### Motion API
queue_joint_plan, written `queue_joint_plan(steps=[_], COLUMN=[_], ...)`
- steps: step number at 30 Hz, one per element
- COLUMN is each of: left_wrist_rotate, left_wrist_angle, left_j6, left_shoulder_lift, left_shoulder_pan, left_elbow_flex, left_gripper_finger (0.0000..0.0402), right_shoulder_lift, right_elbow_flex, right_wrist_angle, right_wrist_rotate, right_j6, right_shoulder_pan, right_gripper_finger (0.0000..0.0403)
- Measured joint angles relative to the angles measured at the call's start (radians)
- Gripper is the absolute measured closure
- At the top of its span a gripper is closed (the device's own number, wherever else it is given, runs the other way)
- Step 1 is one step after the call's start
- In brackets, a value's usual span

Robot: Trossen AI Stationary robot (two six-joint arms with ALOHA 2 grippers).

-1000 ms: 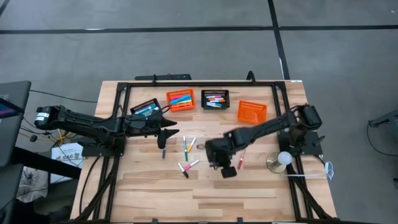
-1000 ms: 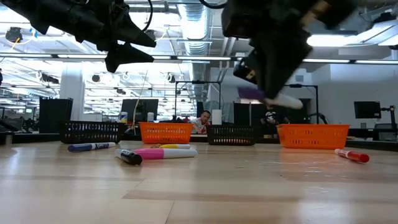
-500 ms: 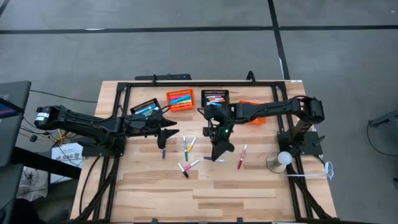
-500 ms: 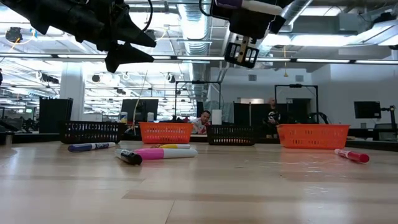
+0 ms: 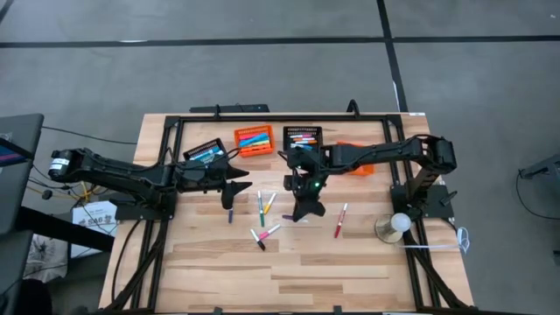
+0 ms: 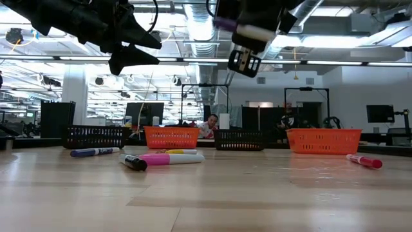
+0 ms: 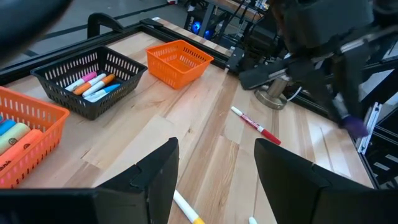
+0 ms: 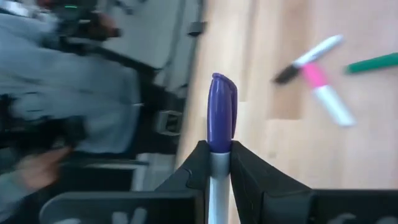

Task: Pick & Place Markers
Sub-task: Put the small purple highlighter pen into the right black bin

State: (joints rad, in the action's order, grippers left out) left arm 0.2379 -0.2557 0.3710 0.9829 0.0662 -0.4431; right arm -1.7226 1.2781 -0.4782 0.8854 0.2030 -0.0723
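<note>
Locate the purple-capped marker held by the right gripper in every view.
High view: the purple-capped marker barely shows below the right gripper, mid-table.
Low view: top centre, held high.
Left wrist view: purple tip at the right edge.
Right wrist view: centre, clamped upright.
Shared landmark: the red marker lying nearby.

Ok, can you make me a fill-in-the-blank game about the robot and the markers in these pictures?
1. The right end effector is shut on a marker with a ____ cap.
2. The left end effector is ____ and holds nothing.
3. The red marker lies on the ____.
4. The orange basket nearest the red marker has ____ markers in it.

Missing words: purple; open; table; no
</note>
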Motion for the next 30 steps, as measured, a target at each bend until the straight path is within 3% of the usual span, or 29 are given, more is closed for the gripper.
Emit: queue_joint_plan(steps=[14, 23, 30], left_wrist_rotate=[0.0, 0.001, 0.001], left_wrist_angle=[0.0, -0.003, -0.015], left_j6=[0.0, 0.0, 0.0], left_shoulder_lift=[0.0, 0.0, 0.0], left_shoulder_pan=[0.0, 0.0, -0.001], left_elbow_flex=[0.0, 0.0, 0.0], left_gripper_finger=[0.0192, 0.0192, 0.0192], right_shoulder_lift=[0.0, 0.0, 0.0], right_elbow_flex=[0.0, 0.056, 0.099], right_wrist_angle=[-0.059, -0.162, -0.158], right_wrist_rotate=[-0.536, -0.706, -0.764], right_j6=[-0.159, -0.327, -0.466], right_shoulder_pan=[-0.075, -0.237, -0.373], right_gripper_finger=[0.0374, 0.037, 0.0368])
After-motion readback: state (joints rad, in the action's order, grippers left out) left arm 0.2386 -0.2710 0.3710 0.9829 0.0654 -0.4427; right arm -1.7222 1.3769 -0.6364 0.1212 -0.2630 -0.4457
